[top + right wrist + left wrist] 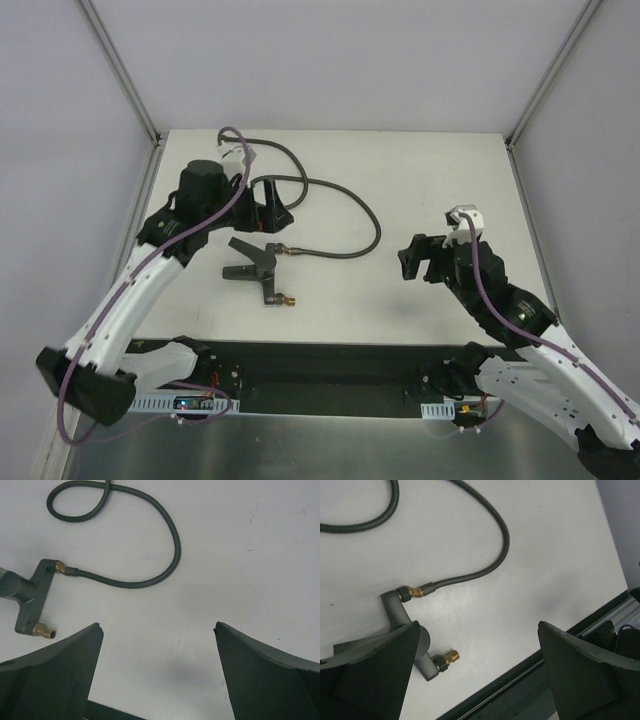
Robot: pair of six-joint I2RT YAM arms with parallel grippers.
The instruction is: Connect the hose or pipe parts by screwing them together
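Forked fitting [262,270] lay flat on table [430,160], brass ends pointing toward right arm. Hose [345,196] nut touched fitting's far end, with hose looping beyond fitting. Left fingers [375,670] released above fitting; right fingers [270,665] released, well apart from it.

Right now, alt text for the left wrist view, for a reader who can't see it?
A dark grey flexible hose lies on a white table, its brass nut meeting the upper brass end of a grey forked fitting; the fitting's lower brass end is bare. The open left tool hangs above, holding nothing, its dark fingers framing the bottom corners.
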